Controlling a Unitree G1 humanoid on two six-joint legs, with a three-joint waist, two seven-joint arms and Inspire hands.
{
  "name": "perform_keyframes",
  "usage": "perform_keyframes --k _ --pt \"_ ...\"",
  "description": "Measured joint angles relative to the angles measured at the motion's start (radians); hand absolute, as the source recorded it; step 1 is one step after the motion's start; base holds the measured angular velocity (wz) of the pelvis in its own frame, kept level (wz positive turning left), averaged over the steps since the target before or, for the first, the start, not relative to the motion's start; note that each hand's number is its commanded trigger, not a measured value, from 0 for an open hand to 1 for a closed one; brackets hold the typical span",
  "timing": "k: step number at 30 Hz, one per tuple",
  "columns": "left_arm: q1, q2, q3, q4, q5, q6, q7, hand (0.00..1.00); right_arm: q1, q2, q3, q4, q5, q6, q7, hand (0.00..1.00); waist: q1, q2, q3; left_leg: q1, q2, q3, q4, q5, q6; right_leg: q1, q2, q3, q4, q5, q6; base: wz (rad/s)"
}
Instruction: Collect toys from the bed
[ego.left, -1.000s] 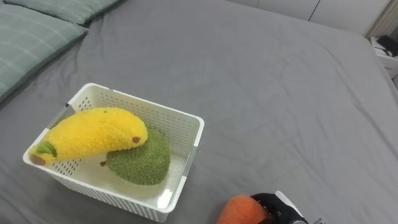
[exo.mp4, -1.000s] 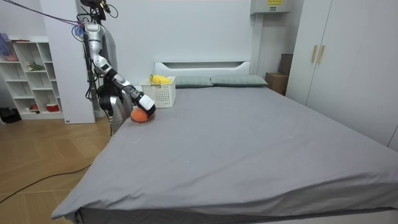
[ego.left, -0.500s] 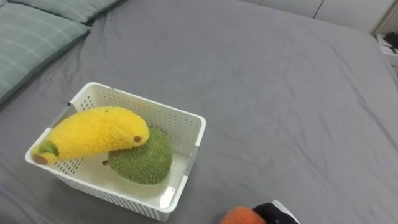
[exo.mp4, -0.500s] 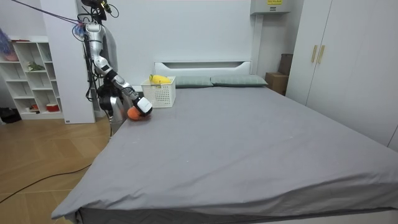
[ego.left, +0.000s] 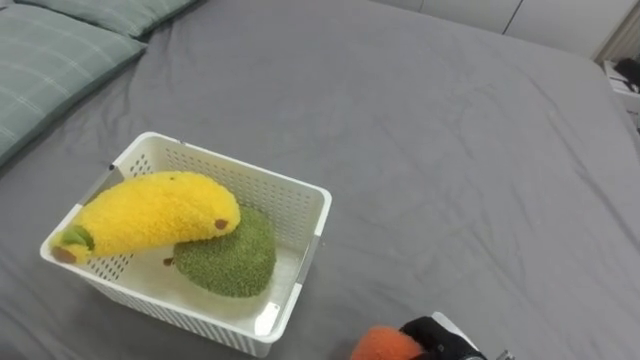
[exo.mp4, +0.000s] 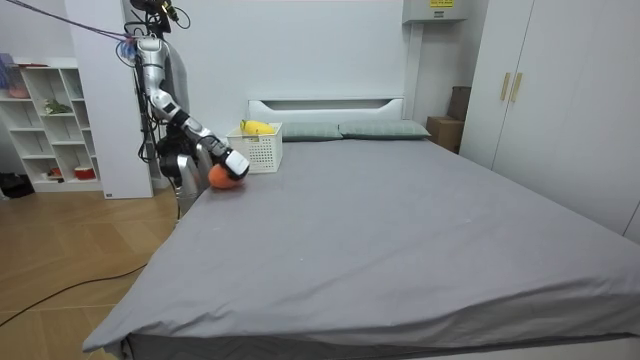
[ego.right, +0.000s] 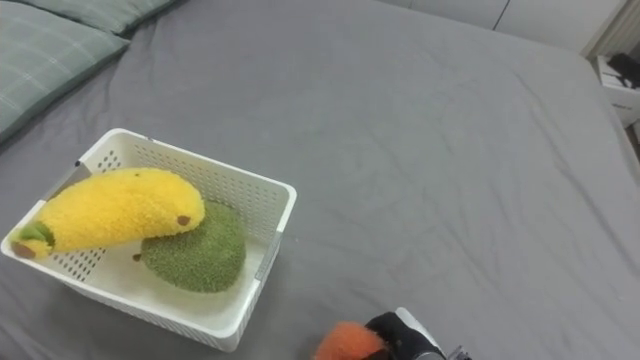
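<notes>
My right hand comes in at the bottom edge of the eye views, curled round an orange plush toy, just right of the white plastic basket. In the basket lie a yellow plush banana and a green plush toy. In the room view the right hand holds the orange toy a little above the bed's edge, beside the basket.
The grey bed spreads wide and bare to the right of the basket. Green checked pillows lie at the upper left. I stand at the bed's side near the headboard; a white shelf unit is behind.
The right hand dipped with the orange toy toward the bed's edge half a second ago, then lifted again toward the basket. The basket and its toys have not moved.
</notes>
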Motion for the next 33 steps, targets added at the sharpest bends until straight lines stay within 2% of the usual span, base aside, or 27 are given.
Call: perform_keyframes --k 7,9,13,21,25,26,28,33 --pt "-0.002 0.000 0.004 0.001 -0.007 -0.007 0.008 0.00 0.001 -0.024 -0.006 -0.169 0.004 0.000 -0.022 1.00 0.003 -0.002 0.0020 0.016 0.002 0.017 -0.003 0.000 0.000 0.003 0.003 0.019 0.001 0.000 0.000 -0.07" --pt "-0.001 -0.001 0.012 0.004 -0.006 -0.008 0.008 0.00 0.001 -0.032 -0.010 -0.264 0.003 0.000 -0.024 1.00 0.005 0.002 0.0044 0.018 0.003 0.027 -0.005 0.000 0.000 0.001 0.004 0.029 0.001 0.000 0.000 -0.12" --pt "-0.001 -0.002 0.017 0.004 -0.007 -0.008 0.026 0.00 0.001 -0.034 -0.018 -0.368 0.003 0.000 -0.038 1.00 0.003 0.003 0.0047 0.021 0.003 0.028 -0.007 0.000 0.000 0.001 0.005 0.031 0.003 0.000 0.000 -0.02" --pt "-0.001 -0.002 0.020 0.022 0.003 -0.007 0.028 0.00 -0.001 -0.037 -0.088 -0.580 -0.001 0.002 -0.053 1.00 0.002 0.009 0.0073 0.016 0.004 0.026 -0.006 0.000 0.000 -0.006 0.004 0.031 0.006 0.000 0.000 0.00" --pt "-0.003 -0.001 0.034 0.027 0.004 -0.007 0.027 0.00 -0.011 -0.036 -0.116 -0.645 -0.002 0.002 -0.053 1.00 0.001 0.009 0.0057 0.016 0.004 0.026 -0.006 0.000 0.000 -0.005 0.004 0.032 0.005 0.000 0.000 0.00" --pt "-0.002 -0.001 0.040 0.031 0.003 -0.007 0.027 0.00 -0.012 -0.035 -0.120 -0.667 -0.006 0.006 -0.053 1.00 0.004 0.005 0.0031 0.017 0.004 0.027 -0.006 0.000 0.000 -0.005 0.004 0.032 0.006 0.000 0.000 0.00" --pt "-0.003 -0.001 0.050 0.040 0.003 -0.007 0.027 0.00 -0.015 -0.032 -0.120 -0.714 -0.005 0.020 -0.051 1.00 0.003 0.005 0.0017 0.017 0.004 0.027 -0.006 0.000 0.000 -0.005 0.004 0.033 0.007 0.000 0.000 0.00" --pt "-0.002 -0.001 0.056 0.041 0.004 -0.007 0.028 0.00 -0.032 -0.032 -0.120 -0.813 0.000 0.021 -0.052 1.00 0.010 0.007 0.0000 0.025 0.004 0.028 -0.006 0.000 0.000 -0.003 0.004 0.033 0.013 0.000 0.000 0.00"
